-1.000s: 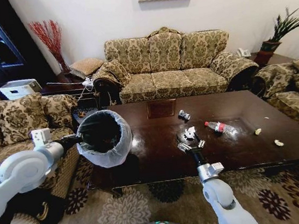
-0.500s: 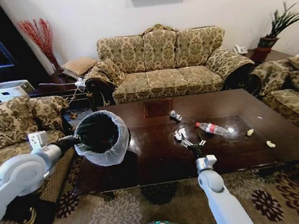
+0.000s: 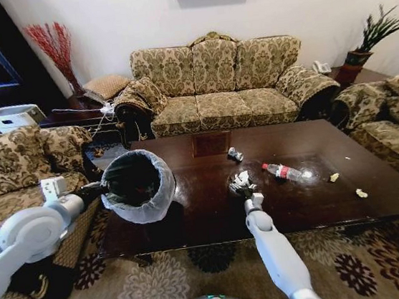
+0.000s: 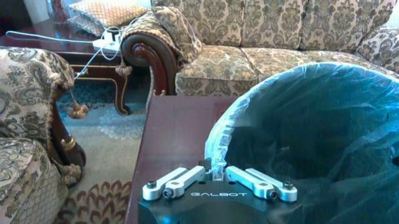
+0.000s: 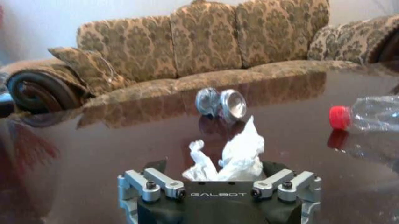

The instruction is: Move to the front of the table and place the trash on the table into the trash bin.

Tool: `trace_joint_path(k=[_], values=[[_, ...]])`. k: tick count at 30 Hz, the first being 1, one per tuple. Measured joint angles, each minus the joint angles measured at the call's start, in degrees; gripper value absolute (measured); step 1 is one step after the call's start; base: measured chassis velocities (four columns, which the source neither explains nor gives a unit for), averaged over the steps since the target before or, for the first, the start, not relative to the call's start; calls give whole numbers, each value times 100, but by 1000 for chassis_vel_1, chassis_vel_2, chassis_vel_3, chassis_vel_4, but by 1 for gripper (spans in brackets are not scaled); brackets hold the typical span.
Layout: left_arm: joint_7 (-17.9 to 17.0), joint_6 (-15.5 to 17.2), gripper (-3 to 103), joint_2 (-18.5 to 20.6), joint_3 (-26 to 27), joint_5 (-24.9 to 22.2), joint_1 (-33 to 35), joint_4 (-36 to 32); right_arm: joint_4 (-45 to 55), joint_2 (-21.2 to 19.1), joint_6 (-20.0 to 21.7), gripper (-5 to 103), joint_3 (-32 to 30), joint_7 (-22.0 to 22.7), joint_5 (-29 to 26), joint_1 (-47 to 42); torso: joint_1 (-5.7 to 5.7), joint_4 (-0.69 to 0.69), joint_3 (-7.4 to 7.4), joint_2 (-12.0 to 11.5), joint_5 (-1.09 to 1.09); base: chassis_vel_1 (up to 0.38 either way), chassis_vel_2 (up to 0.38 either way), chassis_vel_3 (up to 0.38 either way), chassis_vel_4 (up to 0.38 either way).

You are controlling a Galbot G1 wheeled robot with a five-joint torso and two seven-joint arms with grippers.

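The trash bin, lined with a whitish bag, hangs tilted over the table's left end. My left gripper is shut on its rim; the left wrist view shows the left gripper pinching the bag edge of the trash bin. My right gripper is stretched out over the table, open, with a crumpled white paper wad between the fingers of the right gripper. Beyond the wad lie a silver can and a clear bottle with a red cap. Two pale scraps lie farther right.
Patterned sofas stand behind the table, at its left and at its right. A side table with cables is at the back left, a potted plant at the back right. Patterned carpet lies in front.
The head camera has shifted a little. My right arm has reached forward and to the left, bringing the gripper around the paper wad. The left arm still holds the bin in the same place.
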State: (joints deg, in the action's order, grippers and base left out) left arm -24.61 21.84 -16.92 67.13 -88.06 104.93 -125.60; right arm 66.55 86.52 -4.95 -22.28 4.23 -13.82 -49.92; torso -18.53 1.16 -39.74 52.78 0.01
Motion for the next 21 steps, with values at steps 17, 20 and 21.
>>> trace_joint_path(k=[17,20,21], values=[[13,-42,0,37,-5,-17,-11,21,548,-23,89,42,73,99,-266,-286,0,1,0,0,-1,0,0,0,0],[7,-42,0,23,13,-17,-2,17,1350,-103,41,26,70,-35,-476,-587,0,1,0,0,-1,0,0,0,0],[7,-42,0,23,13,-17,-2,17,1350,-103,41,26,70,-35,-476,-587,0,1,0,0,-1,0,0,0,0]])
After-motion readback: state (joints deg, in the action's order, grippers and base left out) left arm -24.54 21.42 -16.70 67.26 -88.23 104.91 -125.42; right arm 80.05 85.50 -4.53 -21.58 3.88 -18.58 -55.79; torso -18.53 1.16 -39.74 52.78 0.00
